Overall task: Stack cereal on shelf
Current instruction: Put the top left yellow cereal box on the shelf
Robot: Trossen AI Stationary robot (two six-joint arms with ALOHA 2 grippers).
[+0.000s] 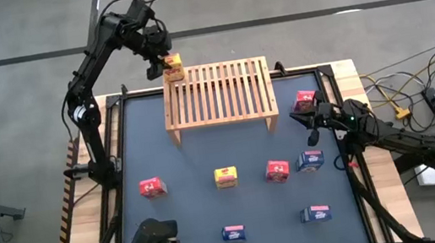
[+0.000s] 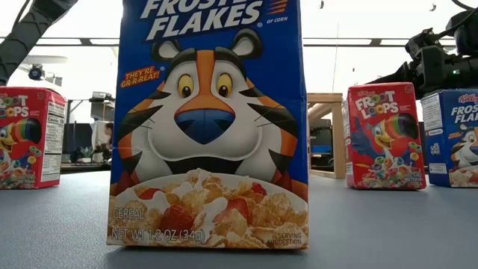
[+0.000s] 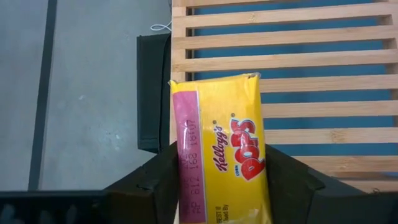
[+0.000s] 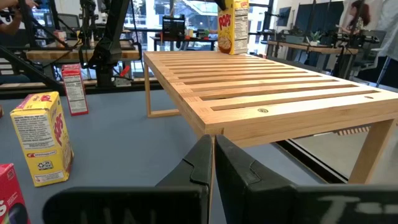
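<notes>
Low view: Frosted Flakes box (image 2: 208,123) stands so close that its top runs off the frame and hides most of my shelf (image 2: 328,134); only one leg shows. Second blue box (image 2: 452,138) cut by the edge. Left wrist view: yellow Pops box (image 3: 221,149) runs off at the bottom, my fingers (image 3: 155,186) partly behind it. High view: box labels too small to read.

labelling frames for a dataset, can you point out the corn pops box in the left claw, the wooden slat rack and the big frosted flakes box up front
Corn Pops box (image 3: 233,155): left wrist view, on its yellow printed face.
Wooden slat rack (image 1: 218,91): high view, on the middle of its slatted top.
Frosted Flakes box (image 2: 205,123): low view, on the tiger's nose.
</notes>
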